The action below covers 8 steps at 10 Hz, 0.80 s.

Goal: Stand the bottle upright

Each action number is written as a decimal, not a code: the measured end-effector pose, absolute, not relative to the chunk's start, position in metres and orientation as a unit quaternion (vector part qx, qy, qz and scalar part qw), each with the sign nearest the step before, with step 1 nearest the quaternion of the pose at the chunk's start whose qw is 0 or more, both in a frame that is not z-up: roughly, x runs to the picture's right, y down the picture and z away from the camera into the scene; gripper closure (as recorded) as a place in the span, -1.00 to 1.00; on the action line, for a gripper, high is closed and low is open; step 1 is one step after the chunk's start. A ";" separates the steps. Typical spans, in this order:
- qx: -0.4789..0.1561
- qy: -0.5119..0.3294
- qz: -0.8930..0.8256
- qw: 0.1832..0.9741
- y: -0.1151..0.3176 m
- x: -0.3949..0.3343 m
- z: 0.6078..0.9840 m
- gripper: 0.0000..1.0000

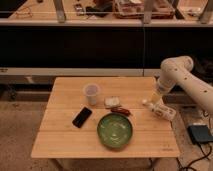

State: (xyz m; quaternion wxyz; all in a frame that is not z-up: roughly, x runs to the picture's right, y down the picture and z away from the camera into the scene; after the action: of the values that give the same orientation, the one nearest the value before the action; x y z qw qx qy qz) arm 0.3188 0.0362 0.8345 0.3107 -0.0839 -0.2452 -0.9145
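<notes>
We judge the task barely begun: the bottle (163,110) lies flat on the wooden table (60,142), close to its right edge and well apart from the translucent cup (91,93), the dark phone (82,116) and the green bowl (115,130) nearer the middle. Nothing has been lifted or tipped up yet, so all the real work is left: the grasp, the rotation to vertical and the setting down on the base. The gripper (153,98) hangs at the end of the arm, which reaches in from the right, just above the bottle's upper-left end. Its fingers stand spread apart with nothing between them, and we cannot tell whether they touch the bottle. The bottle's long axis runs on a diagonal across the tabletop, from upper left near the gripper down to lower right toward the table's corner. We see a pale tip at the upper-left end that may be the cap, but we cannot say for sure which end it is. Either way, the axis must swing from flat to vertical.
</notes>
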 end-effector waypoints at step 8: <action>-0.059 -0.219 -0.905 0.359 0.033 0.367 0.829 -0.34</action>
State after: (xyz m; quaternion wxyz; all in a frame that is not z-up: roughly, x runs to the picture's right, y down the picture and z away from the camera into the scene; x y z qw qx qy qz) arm 0.3666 0.0326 0.8286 0.3588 -0.0593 -0.2193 -0.9053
